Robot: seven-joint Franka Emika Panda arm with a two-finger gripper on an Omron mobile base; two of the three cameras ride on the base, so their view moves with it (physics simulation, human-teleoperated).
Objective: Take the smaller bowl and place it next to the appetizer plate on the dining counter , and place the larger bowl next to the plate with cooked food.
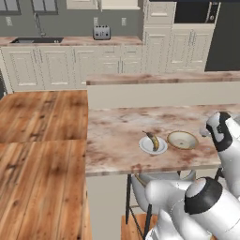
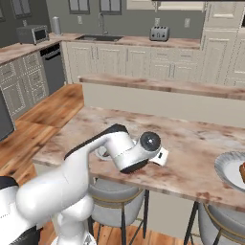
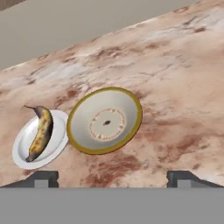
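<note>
1. Bowl (image 3: 105,120) touching banana plate (image 3: 38,139); no gap between them.
2. Bare worktop (image 3: 175,100) around both.
3. Raised ledge (image 1: 159,93) walls the far edge.

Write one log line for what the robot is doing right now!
tool: open, above counter | bowl: on dining counter, touching banana plate | held: nothing
</note>
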